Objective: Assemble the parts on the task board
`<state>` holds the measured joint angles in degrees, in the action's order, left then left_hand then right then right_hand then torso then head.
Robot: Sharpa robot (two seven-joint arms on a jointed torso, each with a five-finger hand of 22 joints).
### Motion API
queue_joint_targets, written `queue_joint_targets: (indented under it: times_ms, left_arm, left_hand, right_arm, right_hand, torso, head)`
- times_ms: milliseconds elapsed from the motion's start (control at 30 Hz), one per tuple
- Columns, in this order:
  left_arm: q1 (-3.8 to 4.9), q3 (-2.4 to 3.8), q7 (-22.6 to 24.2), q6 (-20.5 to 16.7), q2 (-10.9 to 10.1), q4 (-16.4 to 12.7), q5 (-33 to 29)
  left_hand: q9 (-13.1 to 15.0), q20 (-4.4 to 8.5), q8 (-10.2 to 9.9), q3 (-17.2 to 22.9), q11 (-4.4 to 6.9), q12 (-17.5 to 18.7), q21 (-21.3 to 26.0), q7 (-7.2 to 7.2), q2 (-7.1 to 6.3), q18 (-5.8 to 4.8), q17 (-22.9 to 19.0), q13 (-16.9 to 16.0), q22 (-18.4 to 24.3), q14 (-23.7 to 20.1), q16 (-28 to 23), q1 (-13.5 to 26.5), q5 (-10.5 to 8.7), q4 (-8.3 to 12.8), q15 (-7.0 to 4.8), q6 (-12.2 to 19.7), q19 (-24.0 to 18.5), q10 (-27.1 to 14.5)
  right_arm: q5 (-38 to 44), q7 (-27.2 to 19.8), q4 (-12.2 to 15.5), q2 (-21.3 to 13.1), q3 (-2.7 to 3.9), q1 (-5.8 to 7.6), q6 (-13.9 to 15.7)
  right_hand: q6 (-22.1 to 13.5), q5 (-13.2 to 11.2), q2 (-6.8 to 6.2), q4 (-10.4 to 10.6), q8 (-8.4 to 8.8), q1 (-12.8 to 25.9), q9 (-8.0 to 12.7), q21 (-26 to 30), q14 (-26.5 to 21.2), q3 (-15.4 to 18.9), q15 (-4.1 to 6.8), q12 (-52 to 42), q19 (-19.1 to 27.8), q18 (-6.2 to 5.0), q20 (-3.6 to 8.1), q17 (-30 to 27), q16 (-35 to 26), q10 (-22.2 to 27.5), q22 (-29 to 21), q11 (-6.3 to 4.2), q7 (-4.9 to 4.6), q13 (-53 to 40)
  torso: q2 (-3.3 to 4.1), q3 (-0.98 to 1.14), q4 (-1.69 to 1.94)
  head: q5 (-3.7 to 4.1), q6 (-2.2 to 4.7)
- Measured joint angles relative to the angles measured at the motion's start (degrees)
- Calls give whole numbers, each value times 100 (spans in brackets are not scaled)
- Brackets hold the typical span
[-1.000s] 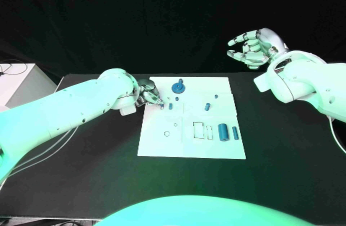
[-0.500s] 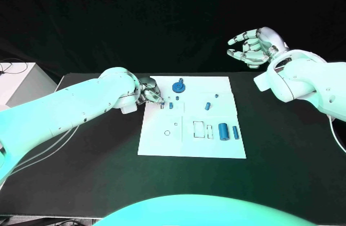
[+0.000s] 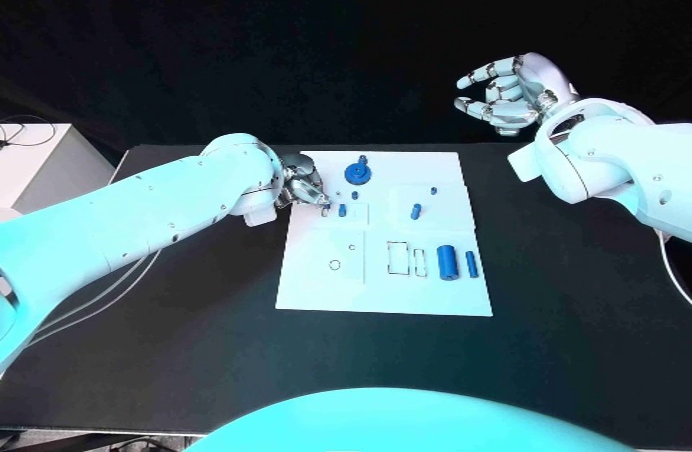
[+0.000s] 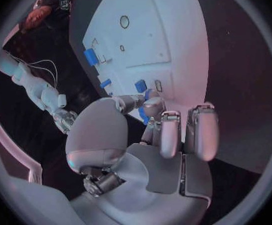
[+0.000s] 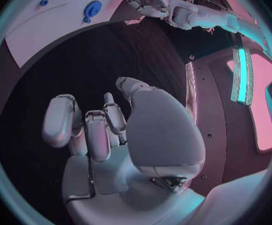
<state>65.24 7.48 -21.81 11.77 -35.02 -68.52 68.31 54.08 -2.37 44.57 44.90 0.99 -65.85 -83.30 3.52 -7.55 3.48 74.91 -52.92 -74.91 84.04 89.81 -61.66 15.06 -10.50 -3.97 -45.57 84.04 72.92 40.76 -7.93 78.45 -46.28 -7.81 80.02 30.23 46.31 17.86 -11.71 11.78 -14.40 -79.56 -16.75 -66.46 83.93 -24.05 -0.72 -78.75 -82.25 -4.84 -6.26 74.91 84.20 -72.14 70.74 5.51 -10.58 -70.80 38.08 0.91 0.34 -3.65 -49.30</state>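
Left hand (image 3: 303, 190) pinching small blue part (image 4: 144, 116) over task board (image 3: 378, 292) far-left corner, likely for insertion. Right hand (image 3: 505, 94) raised clear, fingers half curled, holding nothing.

Matt white task board (image 3: 378, 282) (plastic-looking), glossy blue parts (image 3: 447, 262), matt black table (image 3: 577, 302).

Two smooth, glossy white robot arms, thick and rounded like moulded shells, each ending in a silver hand. The left hand (image 3: 302, 187) has metallic, segmented fingers (image 4: 170, 135) with rounded, pale pads and a broad, domed thumb casing above a flat silver palm plate; small dark mechanical parts and screws show at the base of the palm. The right hand (image 3: 506, 93) is built alike, its silver fingers (image 5: 60, 120) ribbed at each segment.
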Motion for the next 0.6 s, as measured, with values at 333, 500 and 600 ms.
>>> queue_joint_targets:
  times_ms: [333,500,600]
  left_arm:
    - [-2,-26,-8,6,14,62,13]
    - [-6,-51,-9,10,16,75,15]
    - [-9,-65,-9,13,16,78,17]
  left_hand:
    - [0,0,-1,0,0,0,0,1,-1,0,0,0,0,0,0,0,-4,0,0,-1,0,0]
    - [0,0,-13,0,0,0,0,1,-1,1,0,5,0,0,0,1,-6,0,0,-2,0,0]
    - [0,0,-19,0,0,0,0,3,-1,0,0,5,0,0,0,1,-7,0,0,-4,0,0]
  right_arm:
    - [0,0,2,1,0,0,0]
    - [0,0,2,1,0,0,0]
    - [0,-1,3,0,0,0,0]
  right_hand:
    - [1,0,0,0,0,0,0,0,0,0,0,0,0,0,0,0,0,0,0,0,0,0]
    - [1,0,0,0,0,0,0,0,0,0,0,0,0,0,0,0,0,0,0,0,1,0]
    - [-17,0,0,-24,0,0,0,0,0,-24,0,0,0,1,0,0,0,0,-6,0,-17,8]
  torso:
    - [0,-2,-1]
    - [-1,-2,-1]
    - [-1,-2,-1]
  head:
    - [-4,-25]
    - [-4,-30]
    - [-8,-35]
